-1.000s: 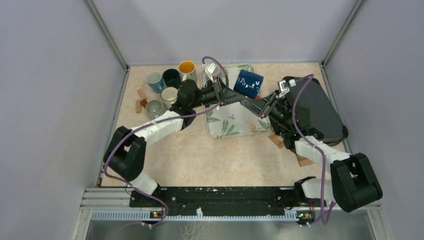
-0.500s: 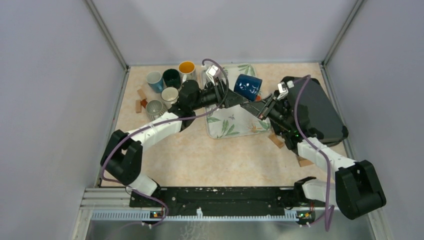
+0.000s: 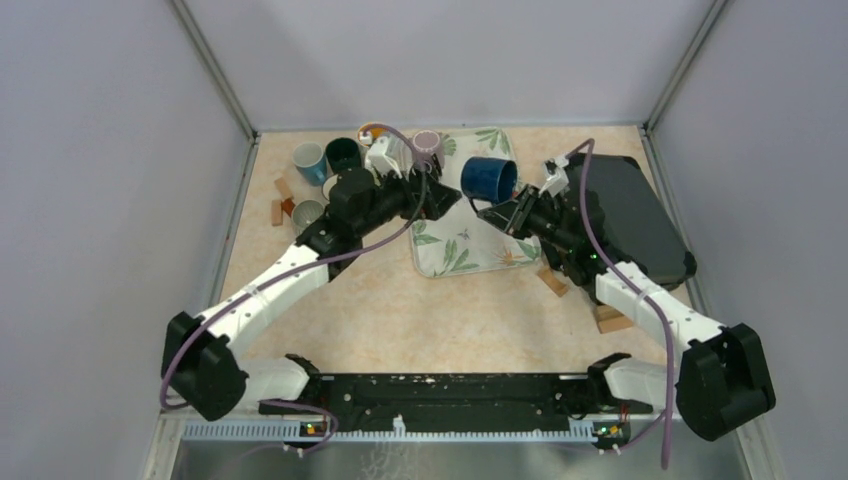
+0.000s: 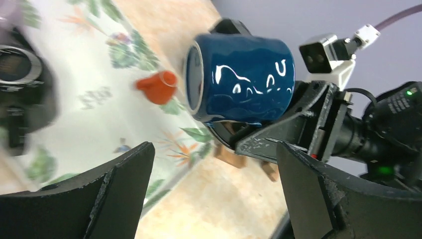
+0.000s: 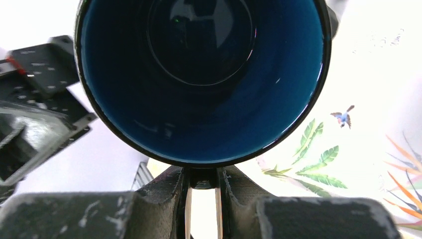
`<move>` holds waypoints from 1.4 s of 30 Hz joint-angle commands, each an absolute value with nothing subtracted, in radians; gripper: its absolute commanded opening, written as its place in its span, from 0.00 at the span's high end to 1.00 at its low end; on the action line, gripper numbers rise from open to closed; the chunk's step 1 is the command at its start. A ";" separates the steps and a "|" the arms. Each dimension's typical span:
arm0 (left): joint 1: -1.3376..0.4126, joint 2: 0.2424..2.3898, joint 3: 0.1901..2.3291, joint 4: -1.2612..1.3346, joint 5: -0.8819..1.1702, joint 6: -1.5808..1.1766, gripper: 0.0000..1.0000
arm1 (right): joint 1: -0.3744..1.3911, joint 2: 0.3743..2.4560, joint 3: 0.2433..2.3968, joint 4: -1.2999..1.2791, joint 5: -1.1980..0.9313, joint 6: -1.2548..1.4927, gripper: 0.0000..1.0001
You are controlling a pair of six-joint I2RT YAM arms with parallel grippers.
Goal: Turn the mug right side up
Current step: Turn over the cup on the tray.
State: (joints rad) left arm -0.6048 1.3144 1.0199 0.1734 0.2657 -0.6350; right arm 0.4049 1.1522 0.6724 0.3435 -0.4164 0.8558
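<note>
The dark blue mug [image 3: 488, 178] hangs above the back of the floral tray [image 3: 455, 255], tilted so its mouth shows from above. My right gripper [image 3: 501, 209] is shut on its handle. In the right wrist view the mug's blue inside [image 5: 199, 64] fills the frame, with the handle pinched in the right gripper [image 5: 201, 180]. In the left wrist view the mug [image 4: 244, 79] lies sideways ahead of my left gripper [image 4: 214, 157], which is open with nothing in it and apart from the mug. From above, the left gripper [image 3: 446, 200] sits just left of the mug.
Several mugs [image 3: 325, 160] stand upright at the back left, and a pale pink one [image 3: 427, 143] at the tray's back edge. A dark flat case [image 3: 630, 215] lies at the right. Wooden blocks [image 3: 553, 282] lie beside the tray. A small orange piece [image 4: 157, 85] rests on it.
My left gripper has opened, let go of the mug and drawn back to the left. The right gripper has kept the mug and turned it, so its mouth now shows from above.
</note>
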 commanded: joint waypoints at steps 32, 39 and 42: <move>-0.600 0.812 1.156 -0.297 -0.338 -0.303 0.01 | 0.910 1.933 1.599 -0.306 0.010 0.421 1.00; -0.599 0.793 1.146 -0.299 -0.344 -0.286 0.02 | 0.939 2.026 1.713 -0.436 0.123 0.410 1.00; -0.599 0.790 1.142 -0.294 -0.346 -0.281 0.01 | 0.952 2.063 1.766 -0.490 0.158 0.402 1.00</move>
